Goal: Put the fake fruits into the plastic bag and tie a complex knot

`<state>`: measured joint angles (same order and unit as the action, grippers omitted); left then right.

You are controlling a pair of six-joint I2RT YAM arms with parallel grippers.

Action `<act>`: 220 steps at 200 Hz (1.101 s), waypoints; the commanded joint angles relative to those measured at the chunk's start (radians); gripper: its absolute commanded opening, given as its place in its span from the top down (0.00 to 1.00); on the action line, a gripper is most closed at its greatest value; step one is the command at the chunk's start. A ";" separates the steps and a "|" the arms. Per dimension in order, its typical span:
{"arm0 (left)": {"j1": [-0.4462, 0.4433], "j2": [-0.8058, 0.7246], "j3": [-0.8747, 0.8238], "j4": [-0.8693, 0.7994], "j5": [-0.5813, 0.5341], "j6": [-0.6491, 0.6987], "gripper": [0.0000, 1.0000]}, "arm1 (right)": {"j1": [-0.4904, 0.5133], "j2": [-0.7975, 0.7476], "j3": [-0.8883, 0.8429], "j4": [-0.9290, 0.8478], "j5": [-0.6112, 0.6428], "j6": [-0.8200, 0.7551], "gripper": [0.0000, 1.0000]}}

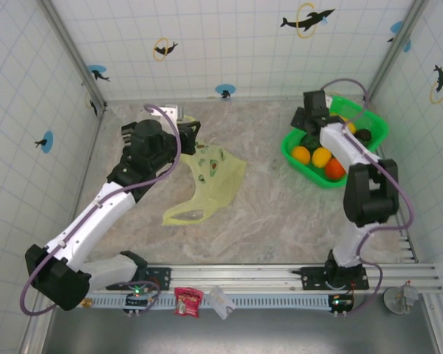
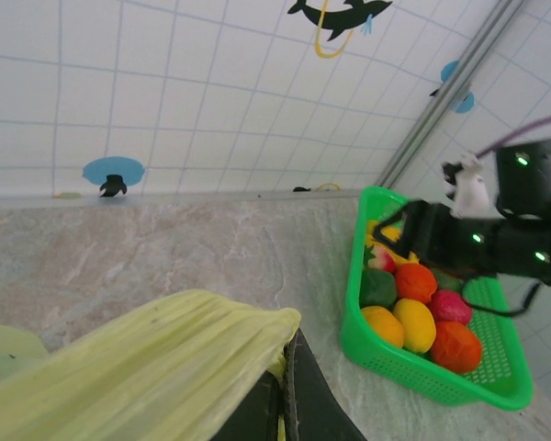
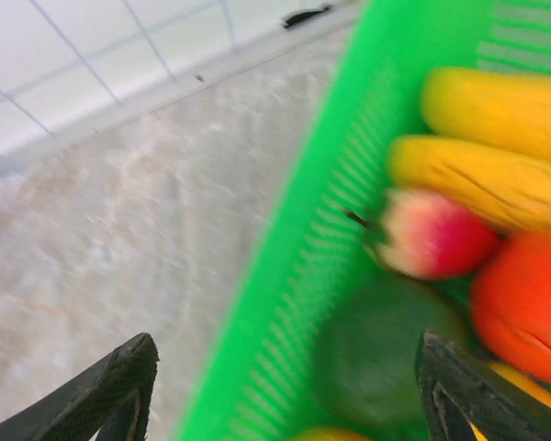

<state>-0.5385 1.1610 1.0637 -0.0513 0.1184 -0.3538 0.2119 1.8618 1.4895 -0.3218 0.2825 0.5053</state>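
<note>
The plastic bag (image 1: 210, 181) is thin, crinkled and pale yellow. It lies left of centre on the marbled surface (image 1: 266, 214), with one handle loop flat toward the near side. Small dark marks show on its upper part. Its far-left corner is lifted to the left gripper (image 1: 188, 139). In the left wrist view this gripper (image 2: 285, 372) has its fingers pressed together on a fold of the bag (image 2: 147, 367), which drapes over them.

The fake fruits (image 1: 321, 156) are all in the bright green tub (image 1: 379, 127) at the far right, well apart from the bag. From the left wrist view the fruits (image 2: 415, 323) are orange, yellow, red, pink and dark green, packed touching one another inside the slotted tub (image 2: 422, 378).

The right gripper (image 1: 310, 122) hangs over the tub's left end. Its wrist view is blurred. There the gripper (image 3: 289, 395) has its fingers spread wide, nothing between them, straddling the tub wall (image 3: 303, 266) above a dark green fruit (image 3: 376, 358), beside pink, orange and yellow ones.

Bare surface lies between bag and tub and along the near side. Tiled walls close the left, far and right edges. The tub sits close to the right wall
</note>
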 commanded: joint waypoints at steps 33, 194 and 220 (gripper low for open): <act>0.002 0.012 0.054 0.006 -0.017 -0.025 1.00 | 0.036 0.341 0.523 -0.467 0.154 0.172 0.34; 0.002 -0.013 0.013 -0.004 -0.018 -0.023 1.00 | 0.161 0.131 0.033 -0.251 0.143 -0.133 0.92; 0.002 -0.023 0.006 0.002 -0.014 -0.028 1.00 | 0.188 0.001 -0.142 -0.221 0.189 -0.135 0.94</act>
<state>-0.5385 1.1625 1.0836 -0.0563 0.1139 -0.3717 0.3782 1.9762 1.4876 -0.5419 0.4564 0.3927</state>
